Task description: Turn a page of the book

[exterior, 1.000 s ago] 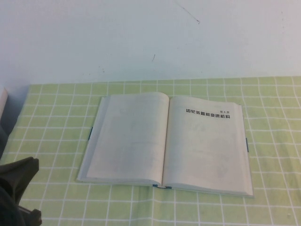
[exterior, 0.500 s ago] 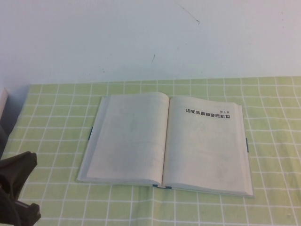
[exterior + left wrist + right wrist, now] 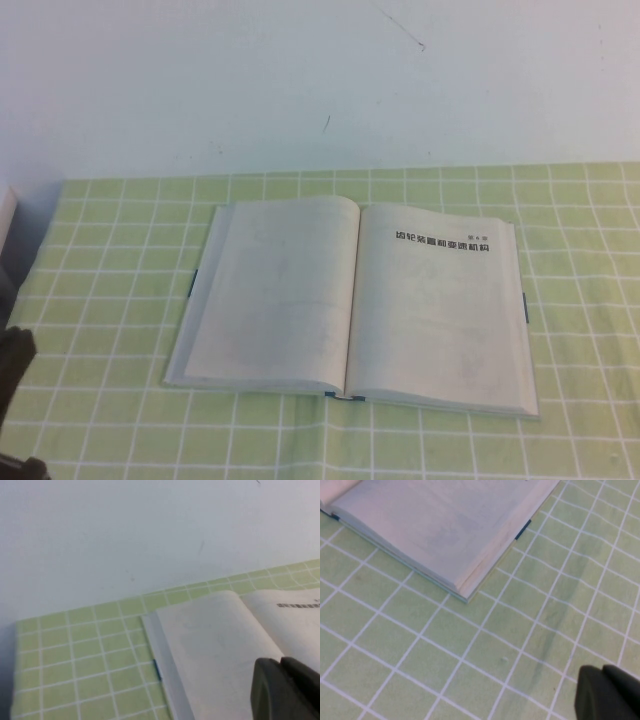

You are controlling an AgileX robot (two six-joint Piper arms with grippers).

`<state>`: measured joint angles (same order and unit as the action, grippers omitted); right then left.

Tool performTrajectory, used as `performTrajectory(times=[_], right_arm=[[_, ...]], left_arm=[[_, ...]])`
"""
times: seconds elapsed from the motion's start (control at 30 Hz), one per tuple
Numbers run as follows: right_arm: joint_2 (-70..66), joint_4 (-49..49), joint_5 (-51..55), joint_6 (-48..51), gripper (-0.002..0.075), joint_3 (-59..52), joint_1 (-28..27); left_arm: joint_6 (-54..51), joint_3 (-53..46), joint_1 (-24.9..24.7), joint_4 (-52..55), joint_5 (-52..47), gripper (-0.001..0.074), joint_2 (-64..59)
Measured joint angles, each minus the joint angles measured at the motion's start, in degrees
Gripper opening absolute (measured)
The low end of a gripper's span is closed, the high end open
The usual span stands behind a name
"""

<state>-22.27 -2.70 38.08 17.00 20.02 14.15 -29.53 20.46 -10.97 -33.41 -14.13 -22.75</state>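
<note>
The book (image 3: 352,385) lies open and flat on the green checked cloth. Its left-hand page (image 3: 270,295) shows a nearly blank face and lies flat. The right-hand page (image 3: 440,310) bears only a bold black heading. My left gripper (image 3: 280,661) is shut and empty, hovering above the cloth, well left of the book (image 3: 215,645). In the high view only a dark part of the left arm (image 3: 15,360) shows at the left edge. My right gripper (image 3: 602,669) is shut and empty above the cloth, off the book's near right corner (image 3: 462,592). It is out of the high view.
The green checked tablecloth (image 3: 120,250) covers the table up to a pale wall (image 3: 300,80) behind. A pale object (image 3: 5,215) shows at the far left edge. Dark blue-green cover tabs (image 3: 524,306) stick out at the book's sides.
The left arm has drawn back up and to the left, almost leaving the high view. The book and its pages have not moved.
</note>
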Motion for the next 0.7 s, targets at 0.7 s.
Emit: performTrajectory(times=[0.7], right_arm=[[0.0,0.0,0.09,0.0,-0.0002,0.0,0.0]], left_arm=[[-4.02,-21.79,9.5,2.56,-0.83,-0.0004,23.32]])
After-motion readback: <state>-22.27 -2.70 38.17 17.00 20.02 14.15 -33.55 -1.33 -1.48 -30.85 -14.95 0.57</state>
